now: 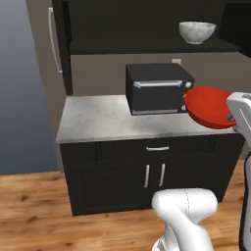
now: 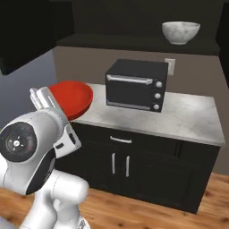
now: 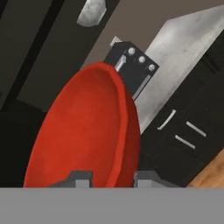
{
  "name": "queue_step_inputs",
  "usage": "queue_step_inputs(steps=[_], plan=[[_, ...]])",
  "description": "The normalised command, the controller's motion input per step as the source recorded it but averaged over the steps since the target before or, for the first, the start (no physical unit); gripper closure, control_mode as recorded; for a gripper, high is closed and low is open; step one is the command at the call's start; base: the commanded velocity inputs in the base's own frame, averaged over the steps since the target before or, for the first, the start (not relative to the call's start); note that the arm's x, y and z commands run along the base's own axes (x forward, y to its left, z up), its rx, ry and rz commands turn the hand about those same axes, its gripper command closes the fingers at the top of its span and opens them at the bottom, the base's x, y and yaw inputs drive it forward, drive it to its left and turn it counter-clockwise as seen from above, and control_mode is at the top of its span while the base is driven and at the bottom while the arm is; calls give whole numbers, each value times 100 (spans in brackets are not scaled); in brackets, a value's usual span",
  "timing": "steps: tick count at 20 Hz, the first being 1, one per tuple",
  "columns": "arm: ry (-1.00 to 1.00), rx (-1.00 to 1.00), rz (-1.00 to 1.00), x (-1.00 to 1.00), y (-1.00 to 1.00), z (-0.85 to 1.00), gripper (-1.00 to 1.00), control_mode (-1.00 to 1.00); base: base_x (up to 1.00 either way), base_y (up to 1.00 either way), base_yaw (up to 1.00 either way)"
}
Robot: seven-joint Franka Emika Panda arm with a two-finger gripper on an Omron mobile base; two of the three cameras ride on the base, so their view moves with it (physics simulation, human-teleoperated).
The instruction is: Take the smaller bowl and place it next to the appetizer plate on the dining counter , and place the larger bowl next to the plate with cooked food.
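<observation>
Two bowls: smaller bowl (image 3: 87, 131) pinched by its rim in gripper (image 3: 107, 178); larger bowl (image 1: 196, 32) on shelf above black oven (image 1: 158, 88). Legible labels: none.

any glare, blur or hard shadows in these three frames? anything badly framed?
Left base view: flat even light, soft render, faint sheen on the shallow glossy red bowl. Right base view: dim upper shelf, grey-white marbled bowl still readable. Hand view: rolled sideways, red bowl close and cropped at the bottom, black oven slightly soft; no hard shadows.
</observation>
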Motion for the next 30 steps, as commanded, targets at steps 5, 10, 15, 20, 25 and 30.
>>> queue_step_inputs(steps=[5, 10, 15, 20, 25, 30], plan=[[0, 0, 0, 0, 0, 0, 100, 100, -96, 68, 54], [0, 0, 0, 0, 0, 0, 100, 100, -8, 42, 95], [0, 0, 0, 0, 0, 0, 100, 100, 0, 5, 100], [0, 0, 0, 0, 0, 0, 100, 100, 0, 8, 100], [0, 0, 0, 0, 0, 0, 100, 100, 0, 16, 100], [0, 0, 0, 0, 0, 0, 100, 100, 0, 16, 99]])
